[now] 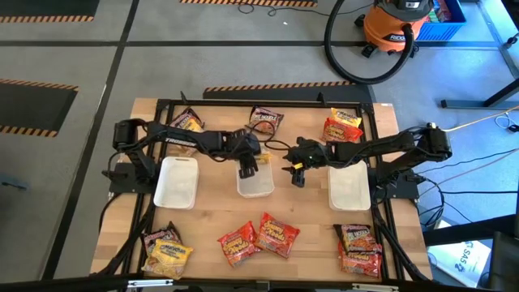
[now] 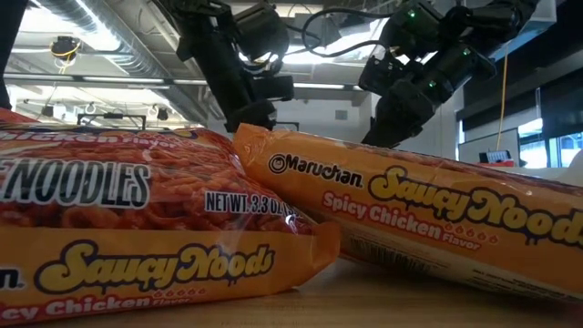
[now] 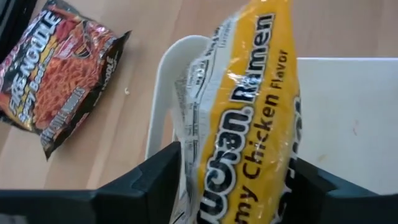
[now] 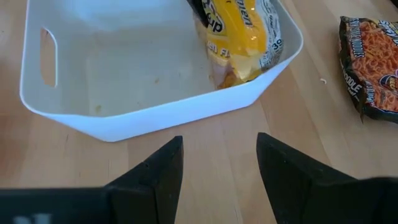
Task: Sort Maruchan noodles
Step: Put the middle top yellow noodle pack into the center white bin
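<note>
Yellow Maruchan packet [image 3: 249, 118] — clamped by left hand [image 3: 236, 180] — inside middle tray [image 4: 124, 106].

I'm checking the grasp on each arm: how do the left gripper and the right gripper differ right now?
The left gripper is shut on a yellow packet, held upright in the middle white tray; the right gripper is open and holds nothing. The left gripper is over that tray, while the right gripper hangs over bare table beside it. Both are dark, two-fingered, and near the table's centre.
</note>
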Controlling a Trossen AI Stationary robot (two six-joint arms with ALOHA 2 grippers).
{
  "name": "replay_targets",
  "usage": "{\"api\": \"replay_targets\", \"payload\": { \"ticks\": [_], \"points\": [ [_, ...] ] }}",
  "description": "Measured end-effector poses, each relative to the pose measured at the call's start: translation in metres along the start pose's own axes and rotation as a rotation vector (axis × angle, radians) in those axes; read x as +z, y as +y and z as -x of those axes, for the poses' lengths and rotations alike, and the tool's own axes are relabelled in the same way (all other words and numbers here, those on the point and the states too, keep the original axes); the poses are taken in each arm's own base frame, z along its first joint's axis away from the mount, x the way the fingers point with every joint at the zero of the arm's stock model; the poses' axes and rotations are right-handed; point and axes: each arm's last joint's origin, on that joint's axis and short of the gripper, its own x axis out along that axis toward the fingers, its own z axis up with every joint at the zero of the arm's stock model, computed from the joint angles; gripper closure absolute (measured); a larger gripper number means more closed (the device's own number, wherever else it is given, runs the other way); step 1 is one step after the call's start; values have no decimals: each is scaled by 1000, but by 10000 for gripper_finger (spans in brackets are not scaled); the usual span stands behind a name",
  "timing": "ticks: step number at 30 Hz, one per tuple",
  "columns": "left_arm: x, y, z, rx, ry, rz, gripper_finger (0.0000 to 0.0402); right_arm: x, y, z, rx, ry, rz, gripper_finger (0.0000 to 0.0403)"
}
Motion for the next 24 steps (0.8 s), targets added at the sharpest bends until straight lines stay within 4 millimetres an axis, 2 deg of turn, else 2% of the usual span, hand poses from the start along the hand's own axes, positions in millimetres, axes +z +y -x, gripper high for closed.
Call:
{"api": "replay_targets", "payload": {
  "ticks": [8, 15, 24],
  "points": [
    [5, 5, 16, 9, -46, 65, 191, 0, 0, 0, 0, -2, 0, 221],
    [3, 8, 16, 110, -25, 77, 191, 0, 0, 0, 0, -1, 0, 221],
    [4, 10, 25, 100, -43, 84, 191, 0, 0, 0, 0, -3, 0, 221]
  ]
}}
